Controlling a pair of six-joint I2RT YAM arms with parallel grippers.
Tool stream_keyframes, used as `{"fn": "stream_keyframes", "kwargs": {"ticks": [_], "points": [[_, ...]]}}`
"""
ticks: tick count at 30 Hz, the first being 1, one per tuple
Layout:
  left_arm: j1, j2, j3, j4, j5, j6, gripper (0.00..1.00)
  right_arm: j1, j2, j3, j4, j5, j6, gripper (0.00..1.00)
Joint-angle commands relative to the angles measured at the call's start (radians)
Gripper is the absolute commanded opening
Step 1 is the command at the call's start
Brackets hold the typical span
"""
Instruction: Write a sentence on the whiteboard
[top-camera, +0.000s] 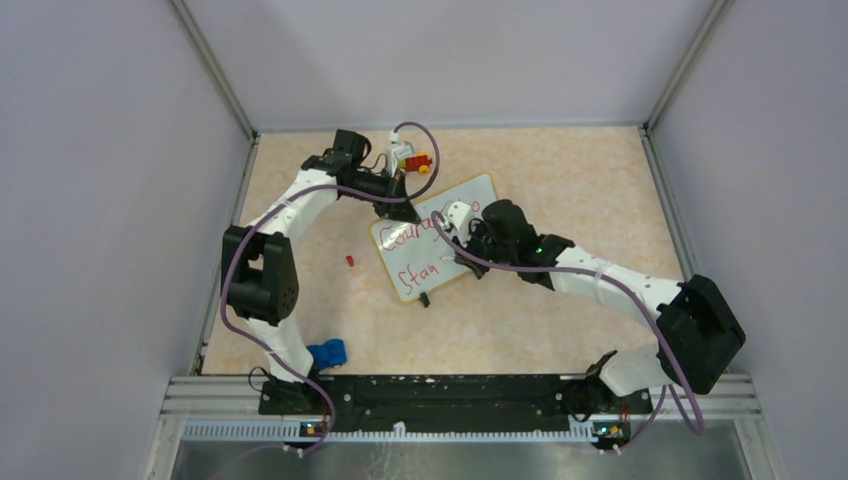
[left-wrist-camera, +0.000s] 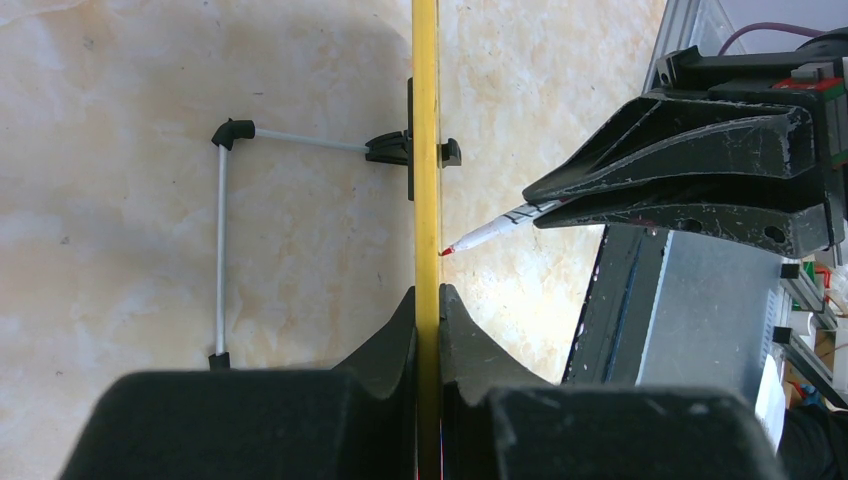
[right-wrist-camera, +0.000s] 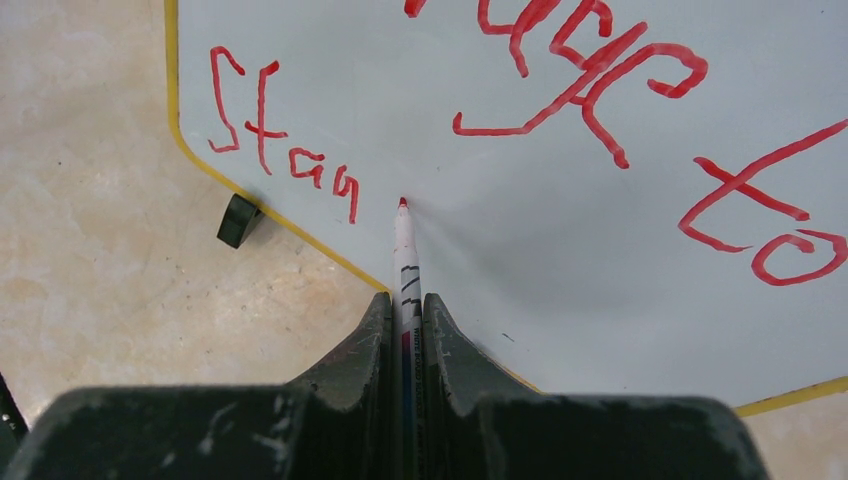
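Edge-on, left pincer (left-wrist-camera: 428, 293) clamps whiteboard (left-wrist-camera: 426, 100) rim

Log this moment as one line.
left gripper: shut on whiteboard rim | right gripper: shut on red marker, tip at board | sentence: unfinished, ends "Stan"

One whiteboard (top-camera: 468, 196), two lines of red writing (right-wrist-camera: 262, 115), one marker (right-wrist-camera: 405, 255); one red cap (top-camera: 349, 260) at nine o'clock, one blue object (top-camera: 327, 352) at seven.
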Motion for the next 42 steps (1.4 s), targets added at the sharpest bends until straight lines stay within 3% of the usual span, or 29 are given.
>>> {"fn": "stream_keyframes", "kwargs": {"ticks": [1, 24, 42], "points": [[-0.024, 0.025, -0.011, -0.093, -0.033, 0.051, 0.00, -0.009, 0.016, 0.058, 0.037, -0.018, 0.013, 0.00], [-0.023, 0.026, -0.011, -0.097, -0.039, 0.055, 0.00, 0.010, 0.018, -0.027, 0.017, 0.000, -0.022, 0.00], [-0.025, 0.029, 0.001, -0.099, -0.036, 0.050, 0.00, -0.051, 0.007, 0.110, 0.047, 0.018, 0.014, 0.00]]}}
